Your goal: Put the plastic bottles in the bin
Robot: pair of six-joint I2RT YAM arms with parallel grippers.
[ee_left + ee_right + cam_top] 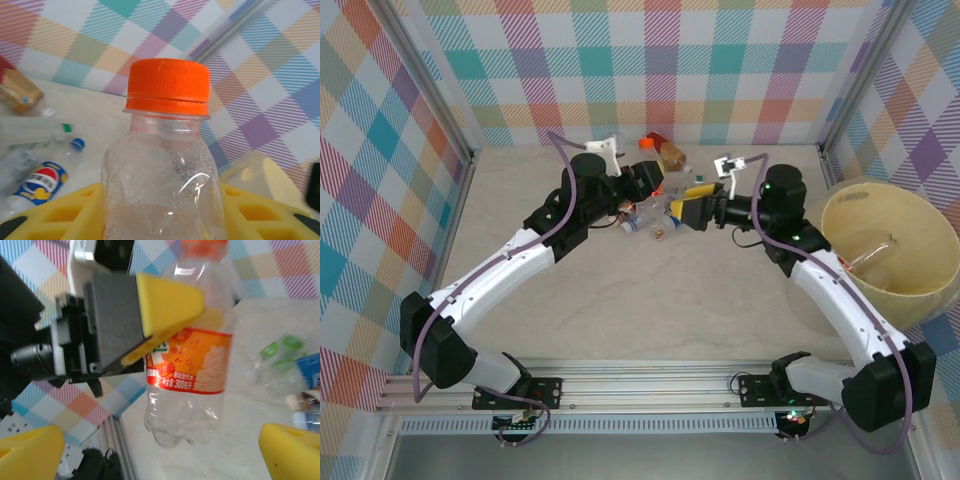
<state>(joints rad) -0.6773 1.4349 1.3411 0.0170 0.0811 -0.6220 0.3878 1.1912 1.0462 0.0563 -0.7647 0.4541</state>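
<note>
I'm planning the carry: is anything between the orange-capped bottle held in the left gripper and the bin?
Yes. The open right gripper faces the bottle from the side toward the bin, and the right arm lies across that straight path.

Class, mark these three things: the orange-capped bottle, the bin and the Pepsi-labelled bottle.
orange-capped bottle (167, 80): left wrist view, on its orange cap.
bin (885, 215): top view, on its inner wall.
Pepsi-labelled bottle (42, 182): left wrist view, on its blue label.

Pastel plaid walls (660, 60) on 3 sides — beige marbled tabletop (670, 310), alu rail (650, 385) at near edge.
</note>
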